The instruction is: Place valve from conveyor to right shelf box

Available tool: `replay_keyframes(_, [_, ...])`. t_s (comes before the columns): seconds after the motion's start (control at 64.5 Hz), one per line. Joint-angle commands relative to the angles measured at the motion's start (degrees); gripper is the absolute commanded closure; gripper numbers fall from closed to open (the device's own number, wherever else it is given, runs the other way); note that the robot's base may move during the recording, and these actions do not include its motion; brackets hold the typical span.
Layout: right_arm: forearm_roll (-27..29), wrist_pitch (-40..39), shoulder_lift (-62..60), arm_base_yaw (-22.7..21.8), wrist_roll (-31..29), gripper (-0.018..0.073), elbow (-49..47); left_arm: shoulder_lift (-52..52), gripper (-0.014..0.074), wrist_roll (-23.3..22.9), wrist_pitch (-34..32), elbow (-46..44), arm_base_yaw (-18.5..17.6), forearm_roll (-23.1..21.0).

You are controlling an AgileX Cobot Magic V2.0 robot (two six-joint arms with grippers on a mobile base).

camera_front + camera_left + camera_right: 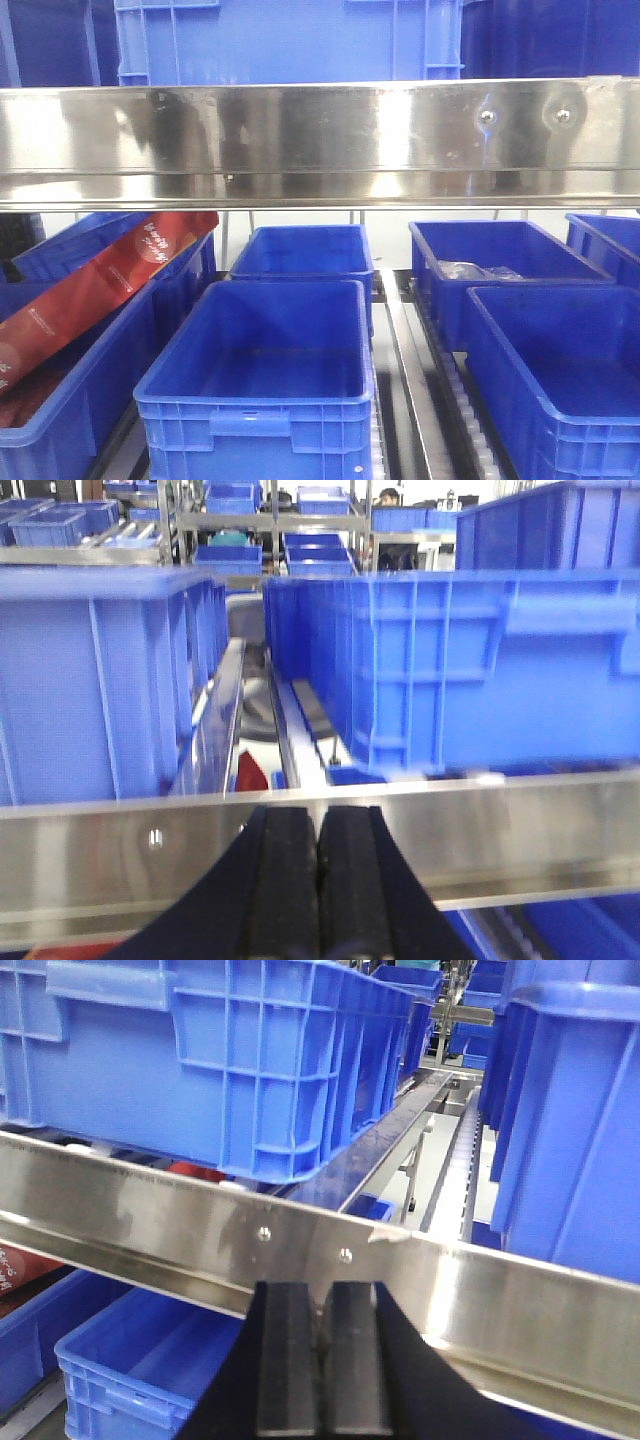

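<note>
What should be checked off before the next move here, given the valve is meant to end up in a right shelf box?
1. Valve located: cannot tell; it shows in no view.
2. Conveyor in sight: ok; roller lanes show under the bins.
3. Left gripper empty: ok; pads shut together, nothing between them.
4. Right gripper holding the valve: cannot tell; pads nearly closed, nothing clearly visible between them.
5. Right front bin free to receive: ok; the visible part looks empty.
6. Steel shelf rail clear of both grippers: cannot tell; it lies close ahead of each.
</note>
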Motion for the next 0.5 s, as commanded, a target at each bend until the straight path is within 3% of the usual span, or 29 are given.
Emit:
replay_keyframes(0.0, [-0.40, -1.85, -0.49, -0.17, -0.21, 0.0722, 0.25, -0.55, 0.0707, -0.58, -0.90, 0.74, 0.02, -0.38])
replay_keyframes(0.481, [-0.40, -1.85, -0.49, -0.17, -0.21, 0.0722, 0.25, -0.55, 0.0707, -0.58, -0.91, 0.74, 0.02, -0.38])
